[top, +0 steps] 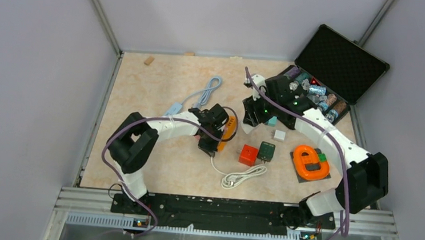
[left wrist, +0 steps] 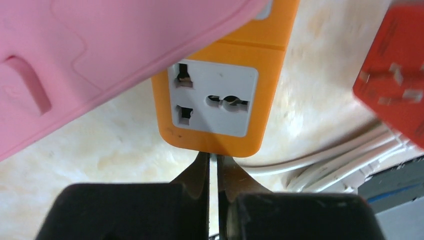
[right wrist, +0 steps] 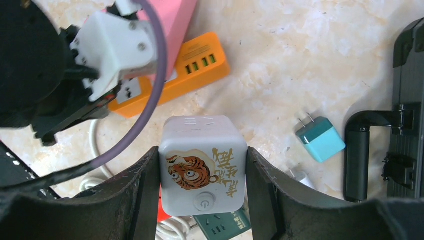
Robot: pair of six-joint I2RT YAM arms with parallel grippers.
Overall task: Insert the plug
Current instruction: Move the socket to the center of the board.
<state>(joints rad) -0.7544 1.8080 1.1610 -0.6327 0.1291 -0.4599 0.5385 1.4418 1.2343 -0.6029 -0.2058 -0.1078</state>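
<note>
Orange plastic power strip [left wrist: 215,100], flat on the marbled counter [right wrist: 300,60]: visible socket vacant, nothing inserted. At its end, the left tool [left wrist: 213,165], tips pressed together. White tiger-printed cube plug [right wrist: 202,160]: clamped in the right tool [right wrist: 200,156], apart from the strip. Alignment and insertion outstanding.

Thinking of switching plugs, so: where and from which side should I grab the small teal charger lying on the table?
Pinch the teal charger across the two flat sides of its boxy body, coming down from above. It lies flat on the table with its prongs sticking out of one end, so keep the fingers behind them. The right gripper is full with the white cube.
</note>
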